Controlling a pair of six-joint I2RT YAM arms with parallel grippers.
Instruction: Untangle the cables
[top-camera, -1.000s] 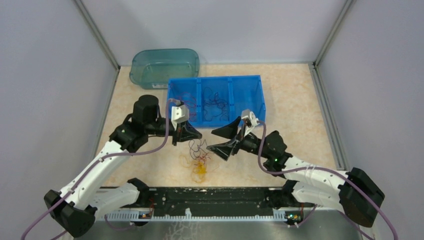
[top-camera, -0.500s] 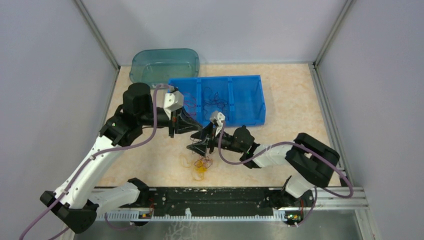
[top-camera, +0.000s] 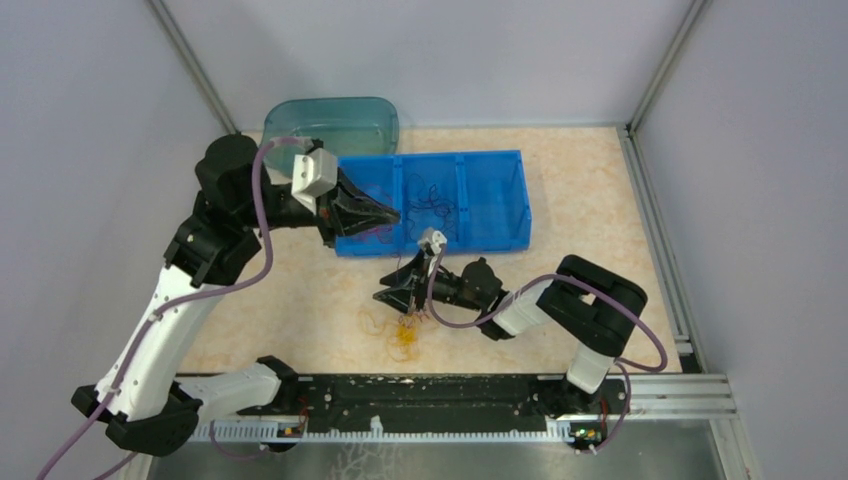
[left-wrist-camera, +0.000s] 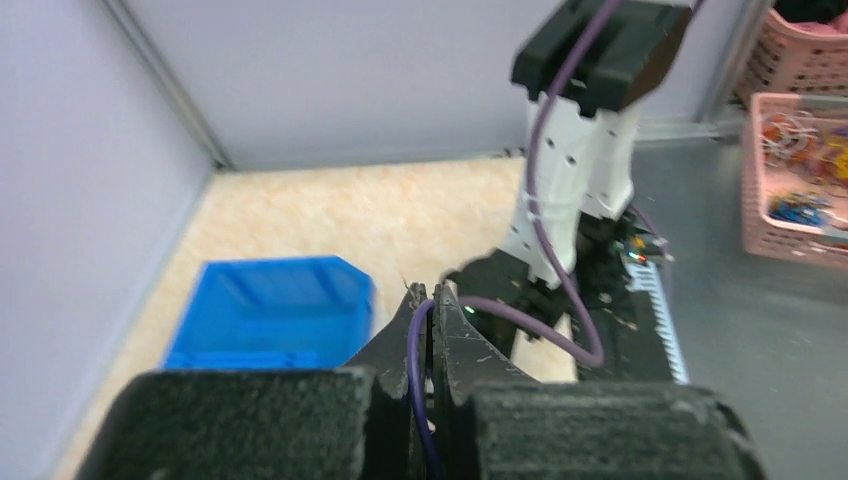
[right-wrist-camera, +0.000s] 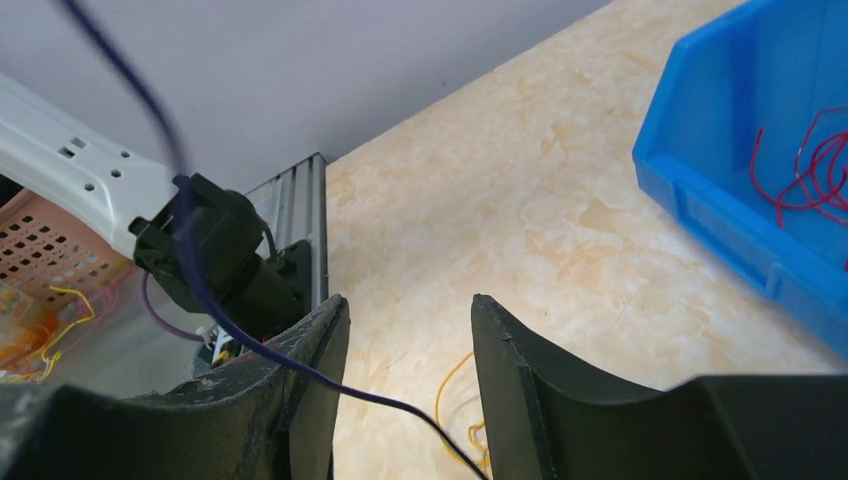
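The cables (top-camera: 403, 330) lie clumped on the table (top-camera: 600, 240) in front of a blue three-compartment bin (top-camera: 430, 157). A dark purple cable (right-wrist-camera: 190, 270) crosses the parted jaws of the right gripper (top-camera: 392, 292), low over the clump. The left gripper (top-camera: 390, 214) is clamped on this cable above the bin's left compartment. A teal tub (top-camera: 330, 125) stands behind.

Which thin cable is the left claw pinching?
The dark purple cable, clamped in the shut left claw; the red cables lie in the blue bin, the yellow cables on the table.
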